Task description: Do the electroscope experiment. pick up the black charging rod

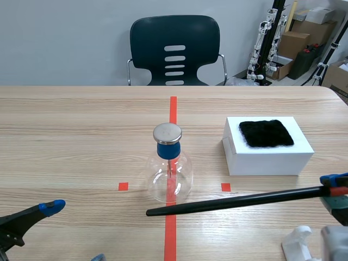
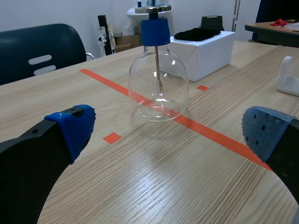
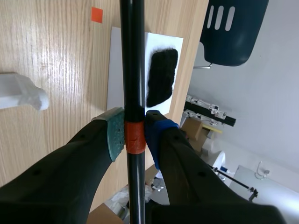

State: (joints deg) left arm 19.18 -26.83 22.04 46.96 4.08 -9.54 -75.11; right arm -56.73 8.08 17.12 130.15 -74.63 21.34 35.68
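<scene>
Nearest the robot, on the near left side of the electroscope flask [image 1: 169, 173], the left gripper [image 2: 170, 128] sits low over the counter [image 1: 70, 147] with its blue pads spread wide and nothing between them. On the flask's near right side, the right gripper [image 3: 134, 135] is pinching the black charging rod [image 1: 234, 201] at the orange-red band [image 3: 135, 139] close to the rod's end. From there the rod runs level toward the flask, and its free tip ends just in front of the glass base. Whether that tip touches the counter cannot be told. A white holder [image 1: 296, 244] lies nearer the robot than the flask, on the same side as the right gripper.

The likely trouble is leverage. The rod is long and gripped at one end only, so it could pivot between the pads if the arm turns sharply. With the tip so close to the flask, a small sideways sweep could strike the glass or tip it over.

The counter is pale wood grain, with an orange-red tape line [image 1: 173, 109] passing under the flask. To the flask's right and slightly beyond it stands a white box [image 1: 266, 160] with a black fur cloth [image 1: 266, 133] on top. Behind the flask, past the counter's far edge, are a dark chair [image 1: 174, 49] against a plain wall and cardboard boxes [image 1: 293, 43] off to the right.
</scene>
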